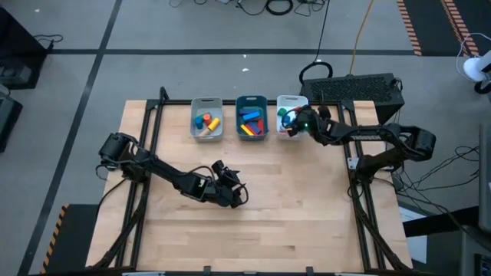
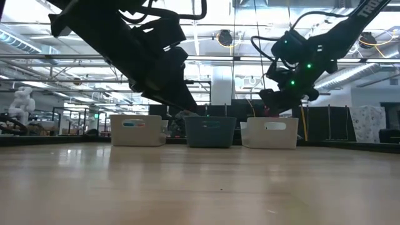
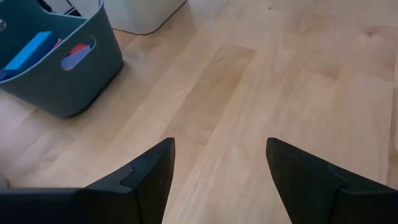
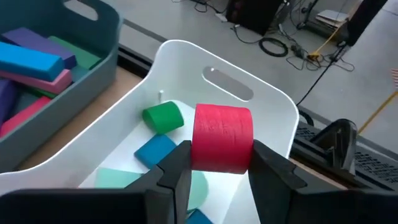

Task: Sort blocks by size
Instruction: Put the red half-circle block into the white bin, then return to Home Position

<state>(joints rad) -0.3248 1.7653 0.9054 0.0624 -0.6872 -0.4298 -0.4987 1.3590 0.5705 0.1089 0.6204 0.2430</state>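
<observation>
You see a counter (image 1: 307,207) of pale wood planks, smooth, faintly sheened; the white tray (image 4: 261,112) and teal tray (image 3: 93,68) look like smooth matt plastic; the red cylinder (image 4: 222,137) shows a painted, slightly grainy face; the pincer fingers (image 3: 149,180) are matt black.

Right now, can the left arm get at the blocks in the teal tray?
Probably yes. The left claw is open and holds nothing, low over bare table, with the teal tray just ahead and nothing between. The right claw, gripping a red cylinder, hangs over the white tray, clear of that path.
</observation>
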